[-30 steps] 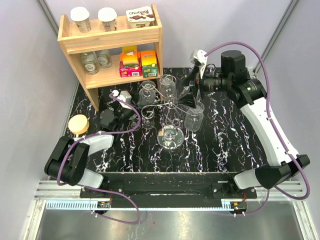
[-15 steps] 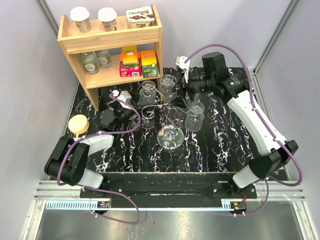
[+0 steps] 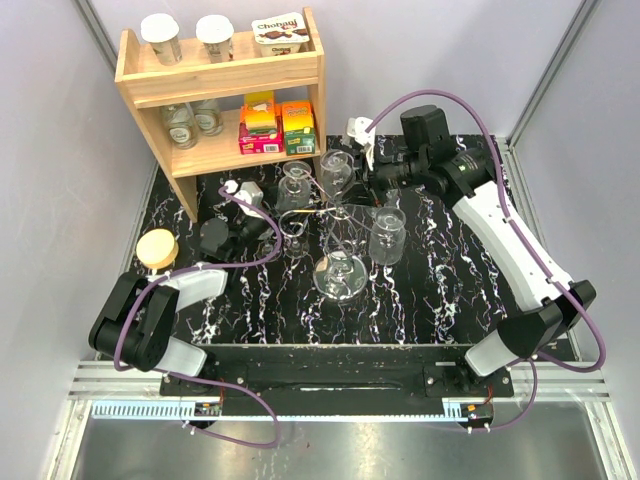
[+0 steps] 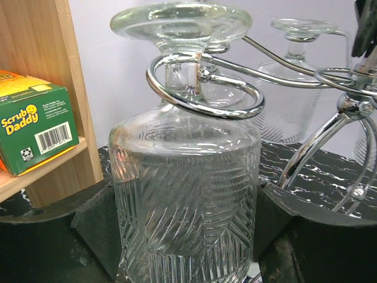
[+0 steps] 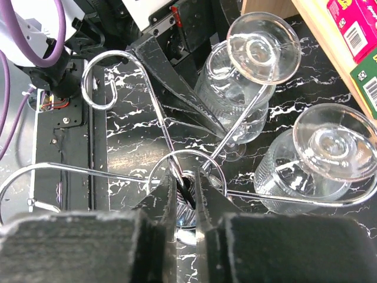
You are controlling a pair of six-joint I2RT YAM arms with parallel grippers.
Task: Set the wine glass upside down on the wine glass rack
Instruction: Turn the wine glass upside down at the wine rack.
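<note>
The top view looks steeply down from above the near edge over the whole worktop (image 3: 450, 290), wooden shelf (image 3: 222, 80) at upper left. The left wrist view sits low and level, close against one wine glass (image 4: 188, 194); the right wrist view peers down at a slant onto the wine glass rack (image 5: 186, 152), which all three share.

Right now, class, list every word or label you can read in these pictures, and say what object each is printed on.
"Scrub Daddy": on the green cardboard box on the wooden shelf.
"Chobani": on the lid of the white tub on that shelf's top tier.
Too small or blurred to read: the barcode digits on the green cardboard box and the print on the pink box.
</note>
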